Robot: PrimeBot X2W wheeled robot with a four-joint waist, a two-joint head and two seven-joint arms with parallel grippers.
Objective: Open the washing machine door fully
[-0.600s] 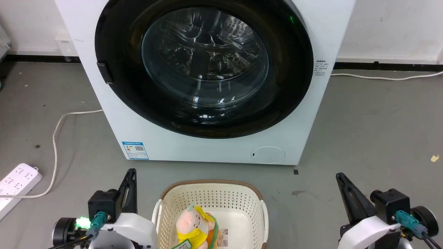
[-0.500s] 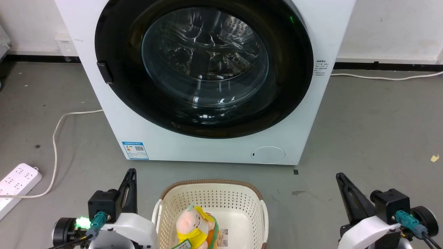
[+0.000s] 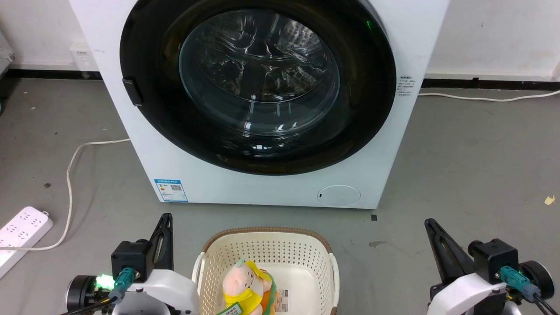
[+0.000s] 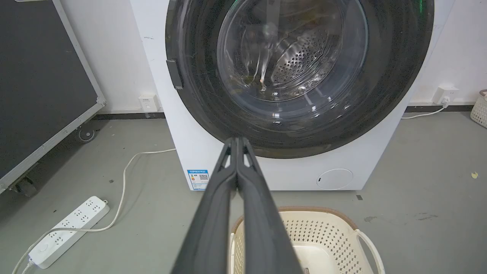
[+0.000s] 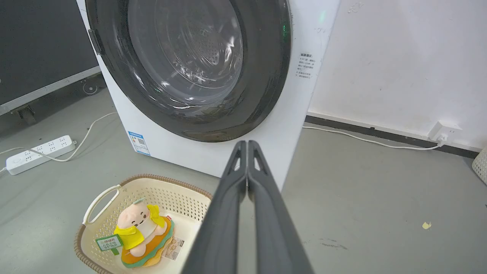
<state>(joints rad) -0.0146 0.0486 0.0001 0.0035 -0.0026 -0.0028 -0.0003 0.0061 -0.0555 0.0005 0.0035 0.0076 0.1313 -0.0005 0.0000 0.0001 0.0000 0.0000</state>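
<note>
While both narrow, left end effector (image 3: pixel 166 219) and right end effector (image 3: pixel 431 224) well short of washing machine door (image 3: pixel 258 83)

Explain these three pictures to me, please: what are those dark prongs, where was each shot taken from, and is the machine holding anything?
You are looking through a robot's cameras. One sits on its head and looks down at the floor. The dark prongs at the lower corners of that picture are its left gripper and right gripper, each a pair of long fingers. The other two cameras sit on the wrists and look along those same fingers, which rise from the bottom edge of each picture. Both grippers are pressed shut and hold nothing. Ahead stands a white washing machine, and its round black door is closed. In front of it on the floor sits a cream laundry basket with a plush toy inside. A white power strip lies off to the left.
</note>
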